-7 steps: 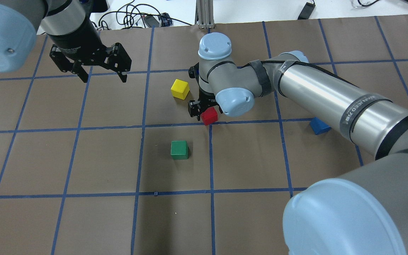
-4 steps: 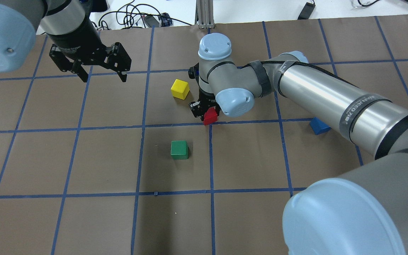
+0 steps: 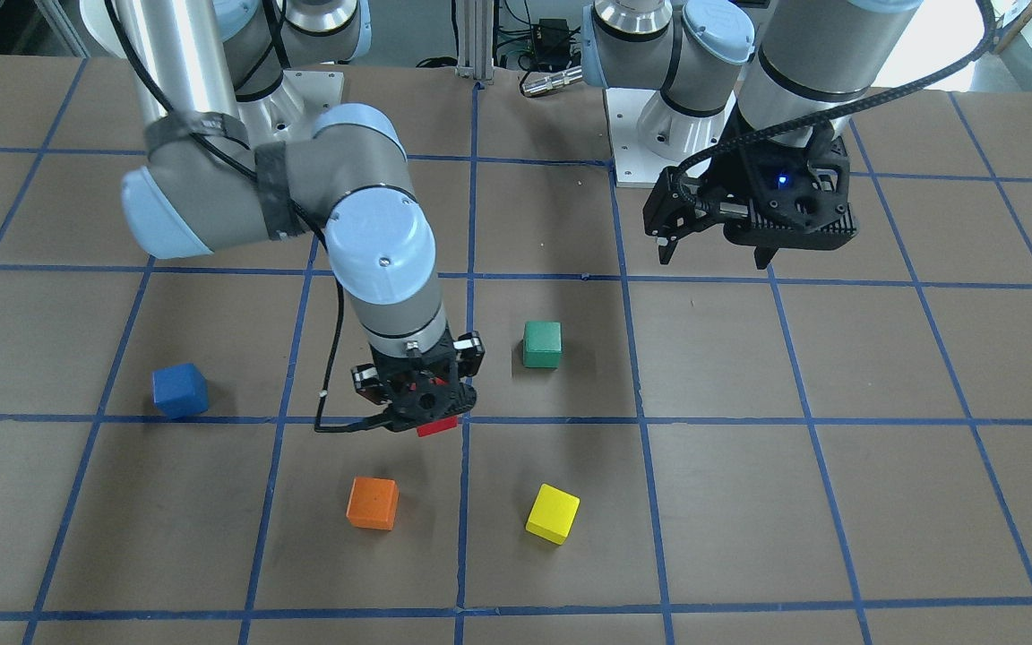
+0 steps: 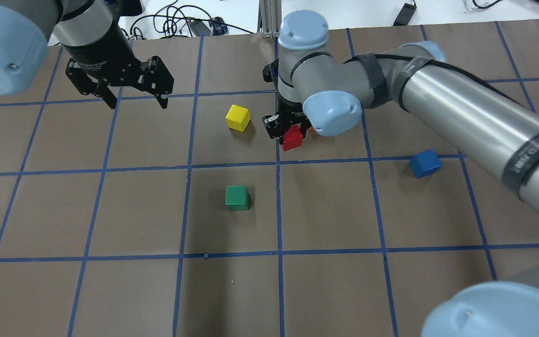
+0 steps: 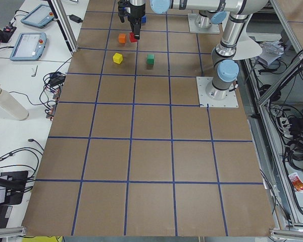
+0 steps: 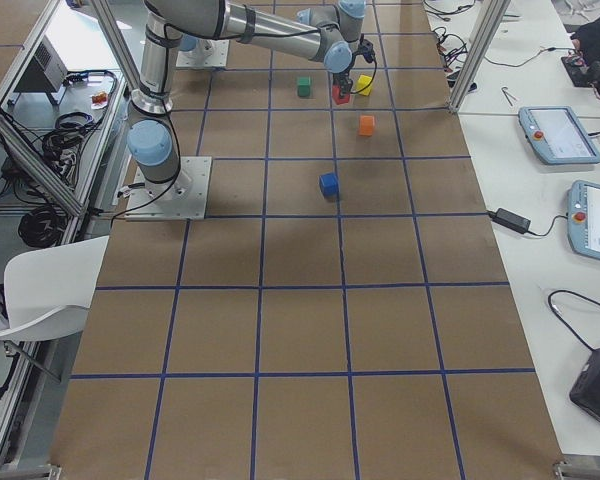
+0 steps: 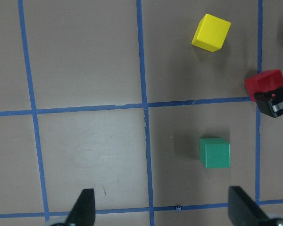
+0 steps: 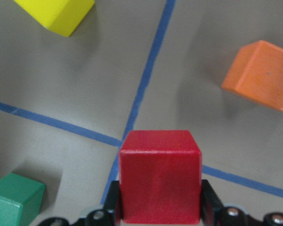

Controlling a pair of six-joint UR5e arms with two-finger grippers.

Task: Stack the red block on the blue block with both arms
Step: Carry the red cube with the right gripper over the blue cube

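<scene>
My right gripper (image 4: 291,135) is shut on the red block (image 4: 292,139) and holds it a little above the table. The wrist view shows the red block (image 8: 160,176) between the two fingers. It also shows in the front view (image 3: 437,427) under the right gripper (image 3: 420,414). The blue block (image 4: 425,163) rests alone on the table to the right, apart from both arms; in the front view the blue block (image 3: 180,391) is at the left. My left gripper (image 4: 137,103) hangs open and empty over the far left, also seen in the front view (image 3: 711,258).
A yellow cube (image 4: 237,117) lies just left of the right gripper. A green cube (image 4: 236,197) lies nearer the robot. An orange cube (image 3: 372,503) sits just beyond the held block, mostly hidden by the wrist in the overhead view. Blue tape lines grid the brown table.
My right arm has lifted the red block off the table and shifted it slightly right and farther away. The blue block is now fully uncovered. The left arm has not moved.
</scene>
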